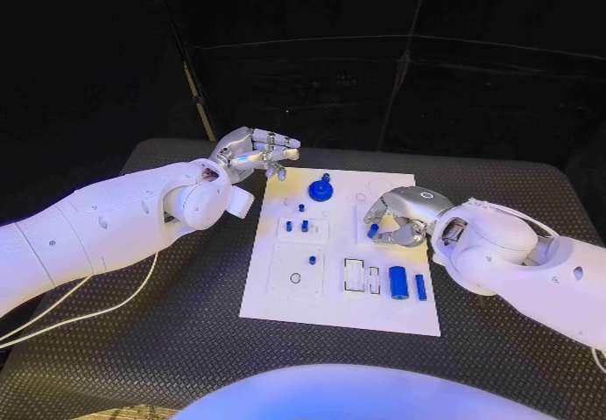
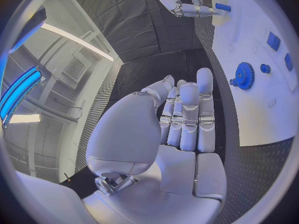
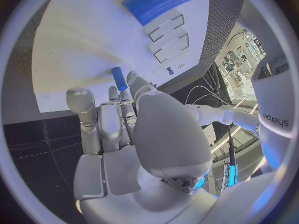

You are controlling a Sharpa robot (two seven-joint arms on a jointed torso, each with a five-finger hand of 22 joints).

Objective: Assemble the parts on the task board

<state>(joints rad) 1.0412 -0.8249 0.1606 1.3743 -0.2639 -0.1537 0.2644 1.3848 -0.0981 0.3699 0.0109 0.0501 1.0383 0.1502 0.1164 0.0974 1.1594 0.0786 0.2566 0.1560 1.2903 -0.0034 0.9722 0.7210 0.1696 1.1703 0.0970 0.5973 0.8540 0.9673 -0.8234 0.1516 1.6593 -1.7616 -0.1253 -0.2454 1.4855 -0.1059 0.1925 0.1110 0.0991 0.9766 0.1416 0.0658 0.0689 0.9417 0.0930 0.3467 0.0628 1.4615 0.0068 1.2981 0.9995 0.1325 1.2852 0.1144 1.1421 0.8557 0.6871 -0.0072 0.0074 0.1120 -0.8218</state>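
While the right robot hand point(image 1: 394, 219) holds its fingertips open around a small blue plastic peg point(image 1: 373, 231) upright on the right half of the flat white task board point(image 1: 285, 302), apparently to grip it, the left robot hand point(image 1: 257, 152) waits empty, fingers together, beyond the board's far-left corner.

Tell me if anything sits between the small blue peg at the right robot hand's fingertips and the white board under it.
Nothing visible does. The right robot hand is about to close on the small blue peg, which stands on the white board; the blue gear lies off to one side.
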